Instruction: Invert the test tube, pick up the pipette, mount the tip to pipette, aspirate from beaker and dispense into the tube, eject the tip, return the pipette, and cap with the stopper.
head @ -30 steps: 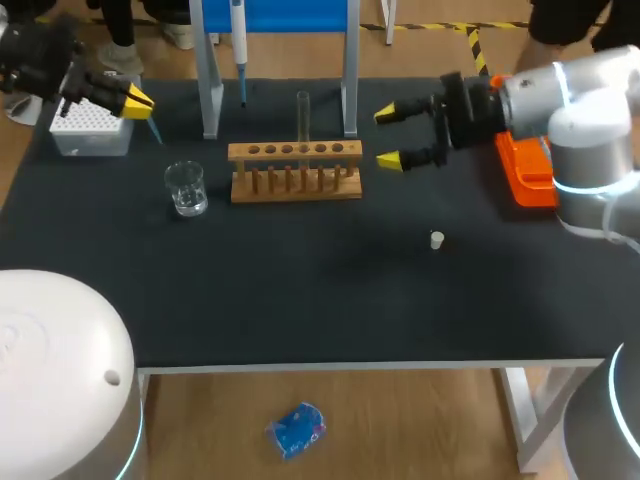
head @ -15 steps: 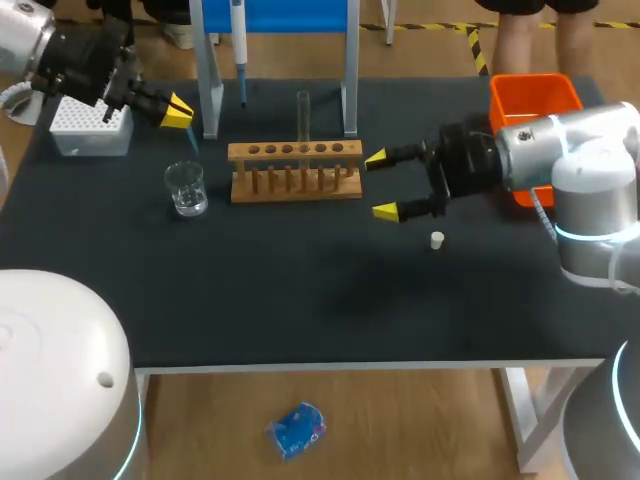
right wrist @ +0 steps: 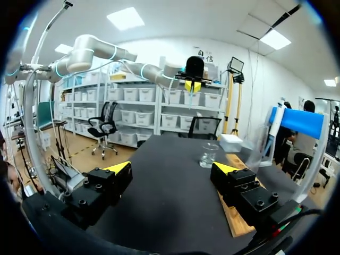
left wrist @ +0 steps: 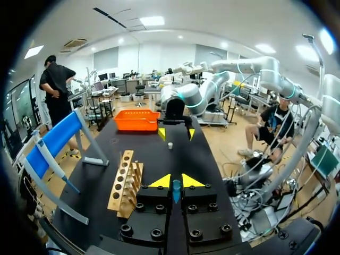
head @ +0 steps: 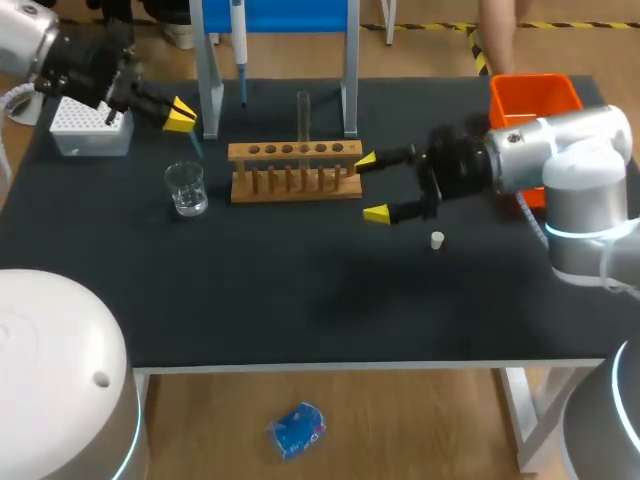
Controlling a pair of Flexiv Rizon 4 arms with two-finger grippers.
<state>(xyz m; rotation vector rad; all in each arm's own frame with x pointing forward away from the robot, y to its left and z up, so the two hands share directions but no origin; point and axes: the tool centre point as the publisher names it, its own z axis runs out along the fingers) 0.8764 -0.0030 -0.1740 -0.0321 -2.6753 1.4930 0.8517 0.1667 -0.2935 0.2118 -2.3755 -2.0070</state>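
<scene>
Nearest, on the black bench (head: 300, 300), a small white stopper (head: 437, 239). Just past it, right gripper (head: 371, 186), fingers spread wide and empty, near the end of the wooden rack (head: 295, 170). Test tube (head: 303, 115) upright in that rack, beaker (head: 186, 188) beside. Farther back, left gripper (head: 180, 113), fingers pinched on a blue pipette tip (left wrist: 176, 191). Pipette (head: 238, 40) hanging behind.

Light bright, even, from ceiling panels (right wrist: 126, 17) overhead; panels glare white in both wrist views. Table (head: 300, 320) matte black, reflects little. Soft diffuse shadow near its middle, possibly cast by right arm (head: 560, 150). Small highlights on beaker (head: 186, 188) rim.
</scene>
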